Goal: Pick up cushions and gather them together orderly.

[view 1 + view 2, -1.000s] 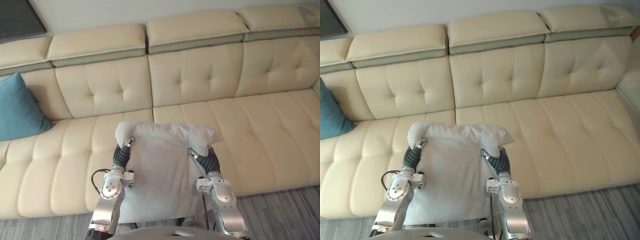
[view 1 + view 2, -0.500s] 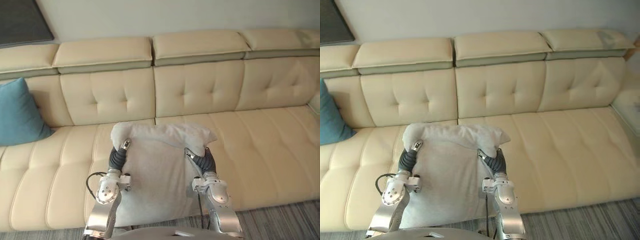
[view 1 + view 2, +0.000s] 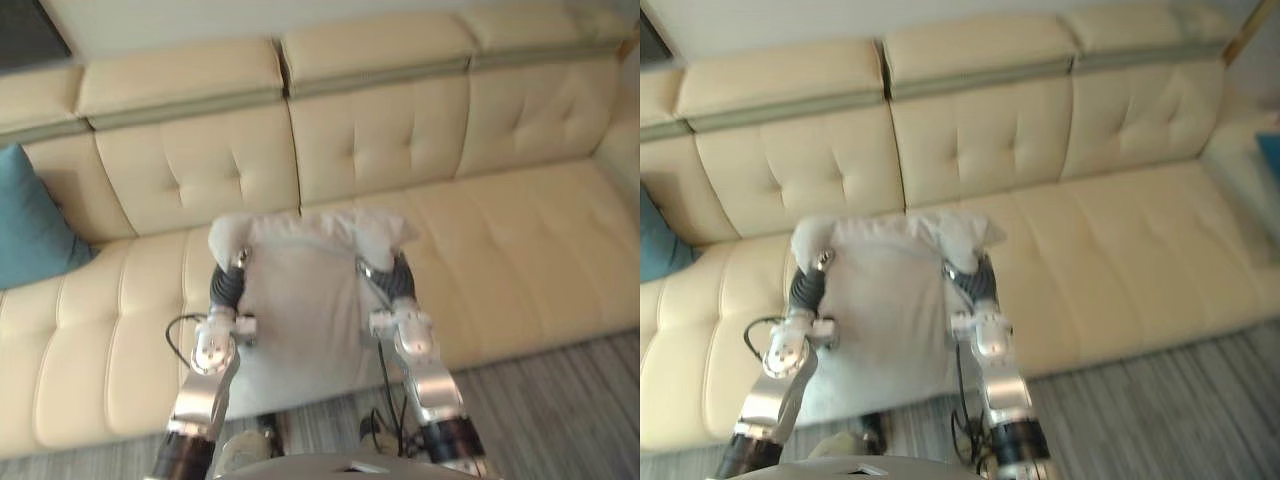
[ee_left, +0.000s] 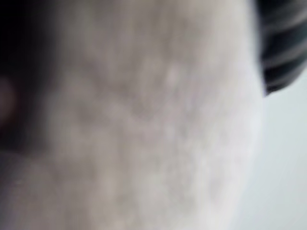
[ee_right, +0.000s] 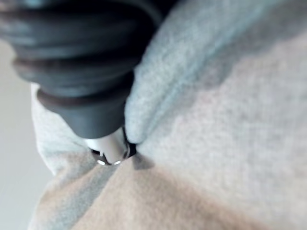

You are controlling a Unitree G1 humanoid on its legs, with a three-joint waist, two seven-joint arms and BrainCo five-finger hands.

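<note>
A pale grey-white cushion (image 3: 300, 300) hangs upright in front of me, held by its two upper corners over the front of the cream sofa (image 3: 510, 230). My left hand (image 3: 226, 285) grips its left edge, thumb on the front face. My right hand (image 3: 393, 280) grips the right edge the same way, with the corner folded over it. The cushion's fabric (image 5: 230, 120) bunches against my right hand (image 5: 81, 72) in the right wrist view, and lies close up (image 4: 144, 124) in the left wrist view. A teal cushion (image 3: 30, 225) leans on the sofa's far left.
The sofa's seat stretches wide to the right of the held cushion, with tufted backrests (image 3: 380, 140) behind. Grey striped floor (image 3: 560, 400) lies before the sofa. A teal patch (image 3: 1270, 150) shows at the far right edge.
The whole picture has shifted, so the camera moved. Both hands keep their hold, and the cushion's top now sits closer to the sofa's back.
</note>
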